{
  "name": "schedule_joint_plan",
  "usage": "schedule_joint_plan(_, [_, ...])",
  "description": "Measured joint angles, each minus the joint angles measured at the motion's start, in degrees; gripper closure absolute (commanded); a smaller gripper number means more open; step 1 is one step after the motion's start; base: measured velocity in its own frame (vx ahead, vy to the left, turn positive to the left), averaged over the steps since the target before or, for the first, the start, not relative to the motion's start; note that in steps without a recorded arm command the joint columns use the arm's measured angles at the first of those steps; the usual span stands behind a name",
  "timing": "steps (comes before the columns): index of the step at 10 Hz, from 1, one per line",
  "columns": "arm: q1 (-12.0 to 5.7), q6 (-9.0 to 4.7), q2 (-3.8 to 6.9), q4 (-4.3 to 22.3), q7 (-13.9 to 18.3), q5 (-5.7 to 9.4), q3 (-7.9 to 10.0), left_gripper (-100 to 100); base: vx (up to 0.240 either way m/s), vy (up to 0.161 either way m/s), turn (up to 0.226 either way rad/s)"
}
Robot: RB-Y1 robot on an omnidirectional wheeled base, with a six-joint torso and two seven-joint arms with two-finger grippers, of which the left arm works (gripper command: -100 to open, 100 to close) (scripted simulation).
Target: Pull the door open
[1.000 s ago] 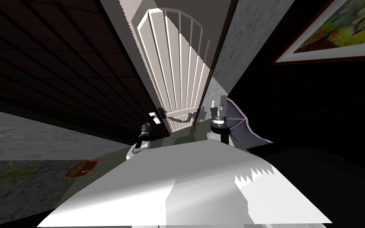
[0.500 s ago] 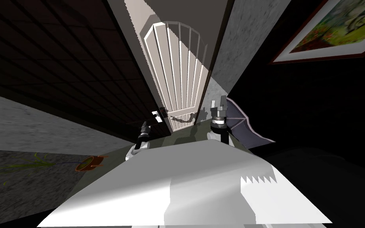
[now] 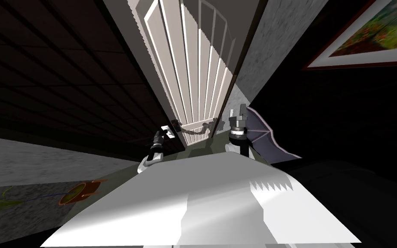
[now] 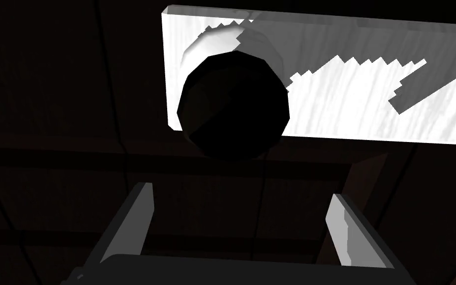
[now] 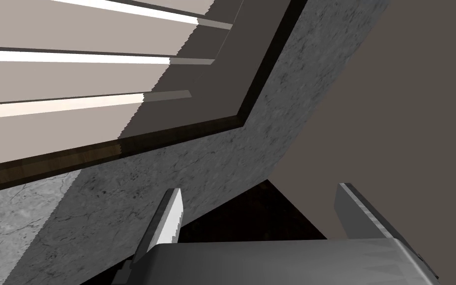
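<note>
Door knob [image 4: 234,106] is sitting just beyond the left gripper [image 4: 240,190], fingers spread and empty; the right gripper [image 5: 260,188] is hanging released. Grasping and pulling the door [image 3: 193,77] are looking undone.

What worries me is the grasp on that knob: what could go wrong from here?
The dark knob sits beyond the open jaws of the left gripper, not between them; closing now would likely miss. Being round, it may slip under pull. The right gripper hangs close by the door, which could swing into it.
</note>
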Motion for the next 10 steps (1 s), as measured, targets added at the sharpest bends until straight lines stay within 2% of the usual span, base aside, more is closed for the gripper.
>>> schedule_joint_plan(1, [-0.38,0.13,-0.20,-0.7,0.0,-0.05,-0.39,-100,0.089,-0.039,-0.019])
schedule_joint_plan(2, [-0.46,0.19,-0.23,-0.8,0.0,-0.06,-0.45,100,-0.008,0.004,0.022])
schedule_joint_plan(7, [-0.41,0.18,-0.33,-0.6,0.0,-0.12,-0.64,100,-0.017,0.005,-0.007])
schedule_joint_plan(10, [-0.04,0.14,-0.10,-1.1,0.1,-0.08,-0.61,100,-0.148,0.036,0.002])
